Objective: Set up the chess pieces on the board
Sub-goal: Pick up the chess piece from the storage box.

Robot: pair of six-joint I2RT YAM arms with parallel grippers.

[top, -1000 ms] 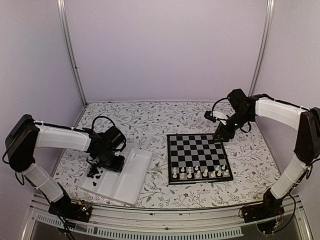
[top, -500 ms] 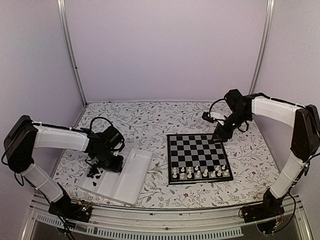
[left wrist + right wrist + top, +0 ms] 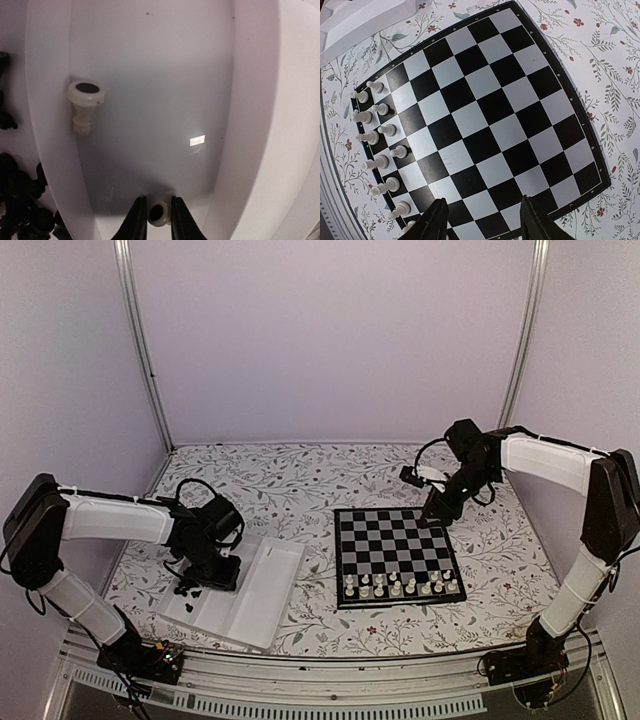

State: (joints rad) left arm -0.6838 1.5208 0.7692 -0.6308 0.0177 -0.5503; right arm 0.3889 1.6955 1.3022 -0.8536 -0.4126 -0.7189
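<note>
Two cream chess pieces sit in one lane of your smooth white plastic tray (image 3: 250,100). One cream piece (image 3: 160,215) is clamped between left gripper (image 3: 159,209) fingers, round base showing. Second cream piece (image 3: 85,106) lies on its side, up-left of fingers, apart. Black pieces (image 3: 20,210) heaped left of fingers, count unclear. Right gripper (image 3: 482,210) fingers apart, empty, above glossy checked board (image 3: 490,115). About a dozen standing cream pieces (image 3: 375,162) in two files, far left of fingers. Border marks too small for you to read.

Tray (image 3: 265,592) left of board (image 3: 395,540), seemingly apart
</note>
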